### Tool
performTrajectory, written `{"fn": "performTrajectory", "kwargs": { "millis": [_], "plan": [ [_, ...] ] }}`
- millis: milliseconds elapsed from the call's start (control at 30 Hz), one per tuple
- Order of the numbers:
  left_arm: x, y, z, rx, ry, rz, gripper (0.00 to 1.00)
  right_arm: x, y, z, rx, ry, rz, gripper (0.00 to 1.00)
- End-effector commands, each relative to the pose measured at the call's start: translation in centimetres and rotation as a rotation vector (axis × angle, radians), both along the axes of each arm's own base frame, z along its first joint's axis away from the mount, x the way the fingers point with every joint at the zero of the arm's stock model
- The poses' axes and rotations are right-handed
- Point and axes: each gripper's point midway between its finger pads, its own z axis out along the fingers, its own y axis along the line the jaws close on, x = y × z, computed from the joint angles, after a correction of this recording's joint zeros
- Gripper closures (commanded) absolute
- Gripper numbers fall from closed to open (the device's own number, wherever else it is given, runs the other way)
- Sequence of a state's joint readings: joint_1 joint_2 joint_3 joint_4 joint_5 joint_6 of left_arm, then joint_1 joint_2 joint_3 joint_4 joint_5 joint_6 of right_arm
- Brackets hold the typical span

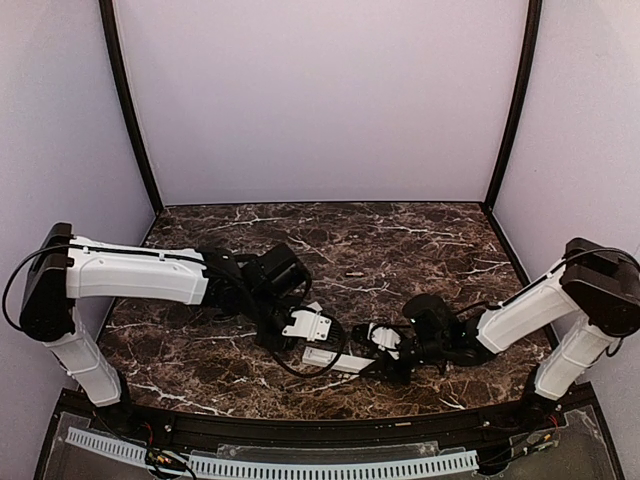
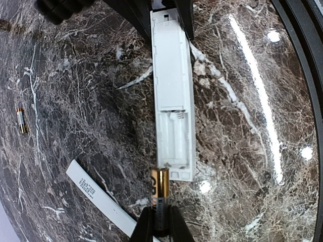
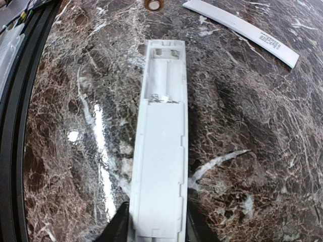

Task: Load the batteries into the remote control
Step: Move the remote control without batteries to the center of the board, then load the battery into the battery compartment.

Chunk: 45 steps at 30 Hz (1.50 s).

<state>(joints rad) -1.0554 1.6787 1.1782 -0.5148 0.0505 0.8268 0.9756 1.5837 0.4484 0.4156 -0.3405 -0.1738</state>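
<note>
In the left wrist view, a loose battery (image 2: 20, 121) is seen lying alone at the left edge on the dark marbled bench (image 2: 75, 75), well apart from everything else. A thin flat white strip (image 2: 96, 194) is laid slantwise in the lower left. At the bottom centre the left pincer (image 2: 159, 222) is closed on a second battery (image 2: 160, 184), whose gold end is pointed up the frame and set just beside the lower left corner of the remote control (image 2: 172, 75). The remote control is laid back-up along the middle of the frame, with its battery compartment (image 2: 174, 136) uncovered at the lower end. Its upper end is clasped by the right pincer (image 2: 169, 25) at the top edge. In the right wrist view that pincer is seen at the bottom, closed against both long sides of the remote control.
</note>
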Motion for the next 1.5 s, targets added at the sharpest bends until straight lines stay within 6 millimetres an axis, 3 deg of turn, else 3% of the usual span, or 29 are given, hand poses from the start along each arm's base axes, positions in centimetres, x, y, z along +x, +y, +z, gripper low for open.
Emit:
{"fn": "performTrajectory", "kwargs": {
  "millis": [0, 133, 367, 800, 1033, 1467],
  "plan": [
    [-0.8, 1.0, 0.4, -0.033, 0.010, -0.012, 0.98, 0.4, 1.5, 0.4, 0.023, -0.035, 0.041, 0.80],
    [-0.4, 1.7, 0.1, -0.039, -0.019, -0.007, 0.99, 1.9, 4.0, 0.9, 0.042, -0.073, 0.083, 0.92],
    [0.4, 2.8, -0.5, -0.021, -0.009, 0.023, 0.98, 3.7, 6.0, 1.1, 0.085, -0.085, 0.119, 0.95],
    [2.3, 3.5, -2.8, 0.083, -0.007, 0.062, 0.95, 5.2, 5.0, 1.3, 0.095, -0.107, 0.105, 0.96],
    [3.7, 3.2, -2.8, 0.100, -0.033, 0.091, 0.94, 5.7, 5.1, 1.5, 0.065, -0.129, 0.118, 0.98],
    [2.8, 3.0, -3.8, 0.118, 0.036, 0.066, 0.92, 5.9, 4.8, 1.4, 0.065, -0.130, 0.102, 0.97]
  ]
}}
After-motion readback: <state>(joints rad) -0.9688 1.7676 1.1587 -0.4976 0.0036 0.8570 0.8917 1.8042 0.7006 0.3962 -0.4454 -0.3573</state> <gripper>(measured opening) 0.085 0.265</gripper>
